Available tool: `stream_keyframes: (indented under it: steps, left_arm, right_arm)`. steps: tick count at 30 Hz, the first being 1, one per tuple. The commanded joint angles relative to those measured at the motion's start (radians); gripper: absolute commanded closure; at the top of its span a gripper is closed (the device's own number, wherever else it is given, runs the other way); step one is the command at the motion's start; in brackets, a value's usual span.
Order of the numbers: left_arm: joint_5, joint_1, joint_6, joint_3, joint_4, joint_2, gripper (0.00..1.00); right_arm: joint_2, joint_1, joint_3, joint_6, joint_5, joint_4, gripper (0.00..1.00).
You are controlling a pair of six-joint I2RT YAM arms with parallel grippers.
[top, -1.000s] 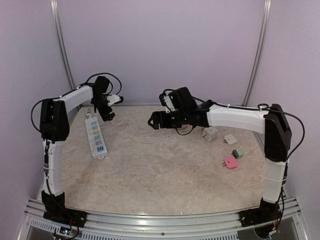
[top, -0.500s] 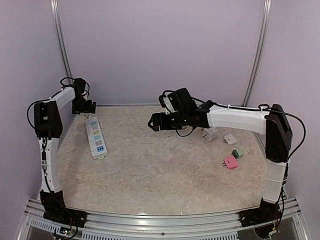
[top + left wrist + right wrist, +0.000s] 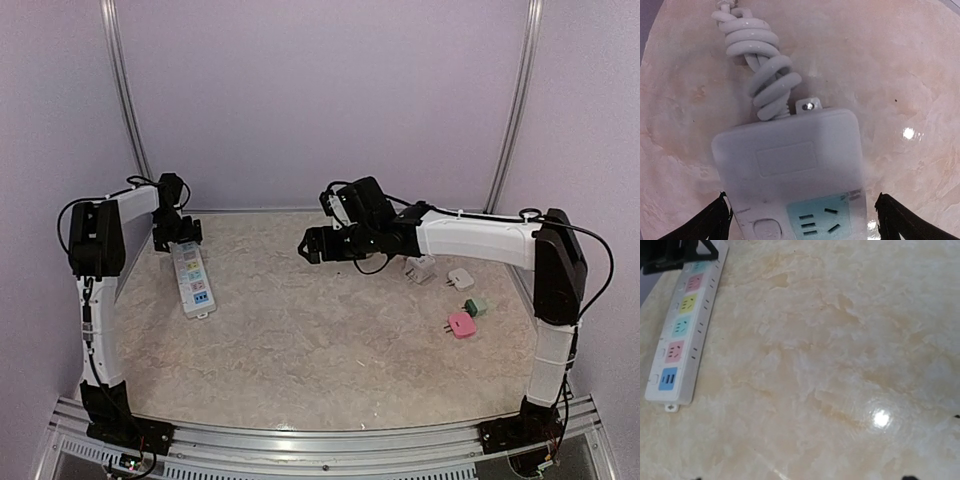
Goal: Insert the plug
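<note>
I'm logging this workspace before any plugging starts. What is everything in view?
power strip: one, white with coloured sockets, table's left side
cord: one, white, coiled at the strip's far end
white adapter: one, white, right of centre
small plug: one, white, right of the adapter
green plug: one, green, right side
pink plug: one, pink, beside the green one
table: one, beige marbled
left gripper: black, open, over the strip's far end
right gripper: black, open, empty, mid-table
</note>
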Motion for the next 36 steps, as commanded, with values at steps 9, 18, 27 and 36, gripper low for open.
stream_keyframes:
  steps: [9, 18, 27, 36]
  left_arm:
    - [-0.004, -0.087, -0.038, -0.120, 0.007, -0.064, 0.02]
    - [0.043, -0.164, 0.123, -0.368, 0.060, -0.164, 0.25]
    - [0.141, -0.291, 0.465, -0.646, 0.039, -0.321, 0.29]
    - [0.194, -0.484, 0.967, -0.767, -0.046, -0.391, 0.29]
  right_arm:
    - [-0.061, 0.015, -0.039, -0.010, 0.019, -0.022, 0.15]
    - [-0.105, 0.017, -0.078, -0.005, 0.046, -0.016, 0.15]
    - [-0.115, 0.044, -0.111, 0.001, 0.040, -0.045, 0.15]
    - [-0.185, 0.052, -0.192, 0.012, 0.049, -0.047, 0.14]
